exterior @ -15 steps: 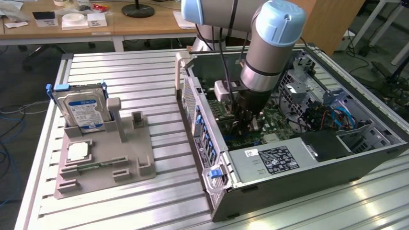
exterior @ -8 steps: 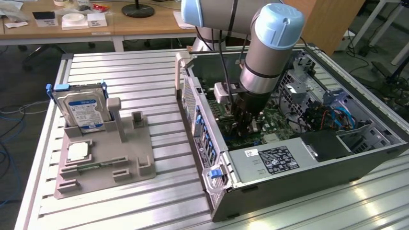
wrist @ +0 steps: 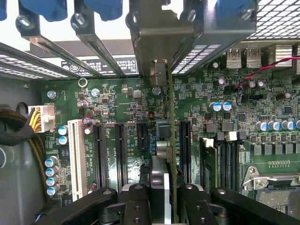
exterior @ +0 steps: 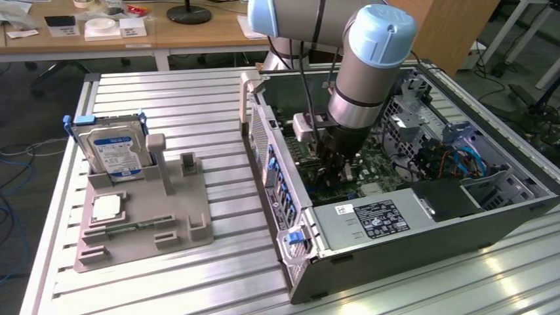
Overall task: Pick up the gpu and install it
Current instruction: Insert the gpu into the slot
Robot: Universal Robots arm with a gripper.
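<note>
My gripper point(wrist: 166, 199) is shut on the gpu point(wrist: 171, 140), a thin card seen edge-on that stands upright over the green motherboard point(wrist: 122, 105). Its silvery bracket point(wrist: 159, 51) reaches the rear slot openings of the case. The card runs along the line of the black expansion slots point(wrist: 99, 154), between two of them; whether its edge sits in a slot is hidden. In the exterior view the arm reaches down into the open computer case point(exterior: 420, 243), with the gripper point(exterior: 337, 167) low over the board.
A silver hard drive with a blue label point(exterior: 112, 149) stands in a grey holder point(exterior: 144, 220) at the exterior view's left, with a small square silver chip point(exterior: 107, 207) lying on it. The power supply point(exterior: 376, 220) and cables point(exterior: 460, 161) crowd the case interior.
</note>
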